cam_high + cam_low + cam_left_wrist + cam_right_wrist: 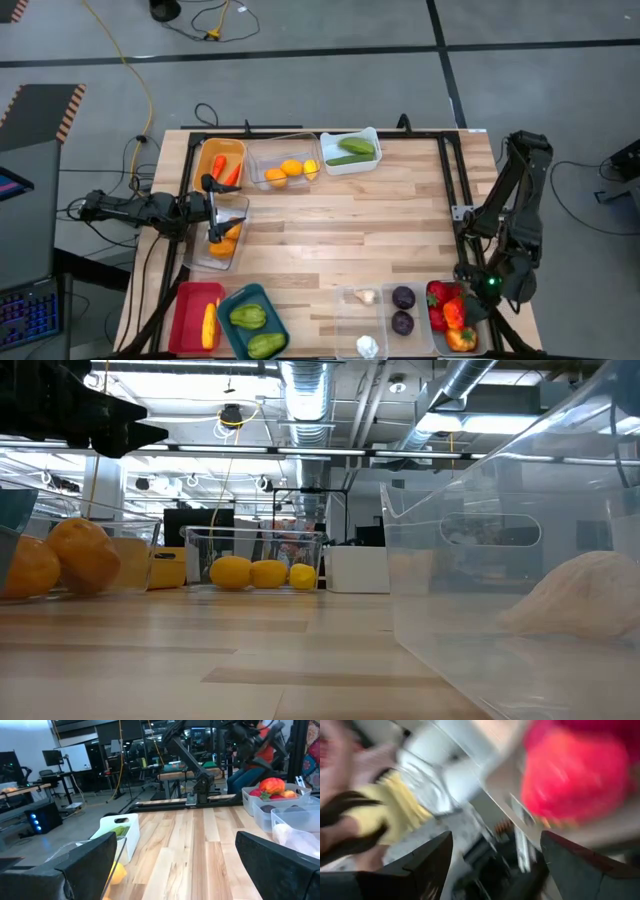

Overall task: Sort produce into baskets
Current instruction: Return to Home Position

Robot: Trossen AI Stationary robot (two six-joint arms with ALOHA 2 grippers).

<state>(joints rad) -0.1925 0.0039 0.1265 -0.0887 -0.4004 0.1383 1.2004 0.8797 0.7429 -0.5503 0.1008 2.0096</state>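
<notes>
1. Progress: no produce lies loose on the table (380, 220). Every piece you can see sits in a bin, so sorting reads as complete and only parking the arms appears left.
2. Left gripper (176, 837): released, fingers spread with nothing between them. In the high view it hangs over the grey bin (205, 262), left of centre.
3. Right gripper (496, 840): fingers apart, nothing held. Its arm stands at the right edge of the high view, beside the lower-right bin (432, 340).
4. Baskets: you can count nine.
   - Upper row: orange bin (203, 160), upper clear bin (262, 155), white bin (330, 165).
   - Left of centre: the grey bin.
   - Lower row: red bin (187, 310), teal bin (228, 300), garlic bin (360, 322), purple bin (415, 322), and the lower-right bin.
5. Produce, by bin:
   - Orange bin: at least two orange-red pieces (222, 168).
   - Upper clear bin: three yellow-orange fruits (290, 170).
   - White bin: two green pieces (355, 152).
   - Grey bin: orange fruits (222, 240), partly hidden, so you cannot count them.
   - Red bin: one yellow piece (209, 322).
   - Teal bin: two green vegetables (248, 316).
   - Garlic bin: two garlic bulbs (367, 297).
   - Purple bin: two dark purple pieces (403, 298).
   - Lower-right bin: red and orange peppers (440, 296), heaped too closely to count.
</notes>
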